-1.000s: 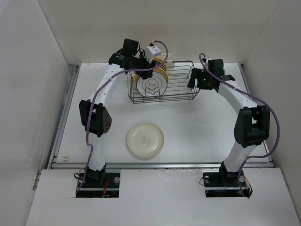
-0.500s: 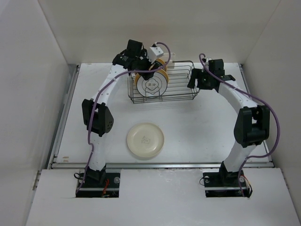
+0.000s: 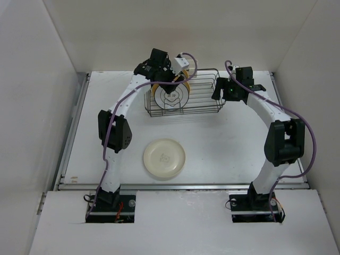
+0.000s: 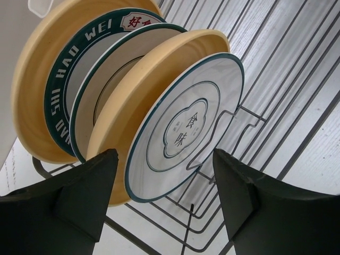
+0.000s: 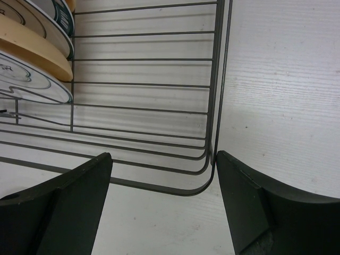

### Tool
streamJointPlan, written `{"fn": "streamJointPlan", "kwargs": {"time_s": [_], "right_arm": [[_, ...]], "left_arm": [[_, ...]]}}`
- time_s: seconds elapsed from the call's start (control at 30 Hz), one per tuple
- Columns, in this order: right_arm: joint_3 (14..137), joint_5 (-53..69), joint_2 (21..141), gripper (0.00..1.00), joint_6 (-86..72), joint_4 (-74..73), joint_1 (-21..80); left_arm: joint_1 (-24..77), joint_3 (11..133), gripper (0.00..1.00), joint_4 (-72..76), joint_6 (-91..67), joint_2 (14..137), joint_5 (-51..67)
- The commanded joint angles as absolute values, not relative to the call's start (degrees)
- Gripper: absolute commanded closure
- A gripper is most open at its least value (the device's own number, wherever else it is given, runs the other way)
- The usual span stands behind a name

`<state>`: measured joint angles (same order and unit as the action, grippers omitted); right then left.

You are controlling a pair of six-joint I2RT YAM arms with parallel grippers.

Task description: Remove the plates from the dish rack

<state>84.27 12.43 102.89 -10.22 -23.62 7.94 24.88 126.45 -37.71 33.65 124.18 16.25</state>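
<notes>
Several plates stood on edge in the left end of the dish rack point(image 3: 204, 101), at the table's far side: a white plate with a thin dark rim point(image 4: 186, 127) in front, a yellow-orange plate point(image 4: 133, 101) just behind, and a green-rimmed plate point(image 4: 61, 79) further back. A cream plate point(image 3: 164, 158) lay flat on the table point(image 3: 239, 138), well apart from the rack. The left gripper point(image 4: 162, 164) hung over the standing plates, fingers wide, holding nothing. The right gripper point(image 5: 162, 170) hovered at the rack's right end, fingers wide, empty
</notes>
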Motion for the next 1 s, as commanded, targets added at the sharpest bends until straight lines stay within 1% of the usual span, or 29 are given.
{"fn": "streamJointPlan", "kwargs": {"time_s": [0.0,0.17,0.3,0.37,0.53,0.6,0.67,0.7,0.73,0.8,0.83,0.97], "right_arm": [[84.46,14.68,103.19,0.16,-10.02,-23.73,8.35],[84.46,14.15,103.18,0.16,-10.02,-23.73,8.35],[84.46,14.15,103.18,0.16,-10.02,-23.73,8.35],[84.46,14.68,103.18,0.16,-10.02,-23.73,8.35],[83.94,14.68,103.18,0.16,-10.02,-23.73,8.35],[83.94,14.68,103.18,0.16,-9.49,-23.73,8.35],[83.94,14.68,103.18,0.16,-9.49,-23.73,8.35],[83.33,14.68,103.18,0.16,-9.49,-23.73,8.35],[83.32,14.68,103.18,0.16,-9.49,-23.73,8.35],[82.8,14.68,103.18,0.16,-9.49,-23.73,8.35],[82.79,14.68,103.18,0.16,-9.49,-23.73,8.35],[82.79,15.2,103.71,0.16,-9.49,-23.73,8.35]], "left_arm": [[24.79,128.14,0.3,-34.28,34.54,123.22,13.89],[25.83,127.62,0.26,-33.75,35.68,124.89,10.63],[26.54,126.92,0.26,-33.05,36.83,125.51,7.74],[26.54,126.21,0.23,-31.47,37.35,126.04,5.63],[27.07,126.21,0.19,-29.53,37.88,127.18,3.52],[27.6,126.21,0.2,-29.53,38.49,127.7,2.99],[27.6,126.21,0.27,-31.19,39.02,127.71,3.69],[27.6,126.21,0.39,-32.51,39.02,127.71,4.56],[27.6,126.21,0.49,-33.04,39.02,127.71,4.57],[27.6,125.69,0.79,-33.66,39.02,127.71,4.05],[27.6,125.68,1.0,-33.66,39.02,127.71,3.43],[27.6,127.96,1.0,-37.08,39.81,126.66,2.29]]}}
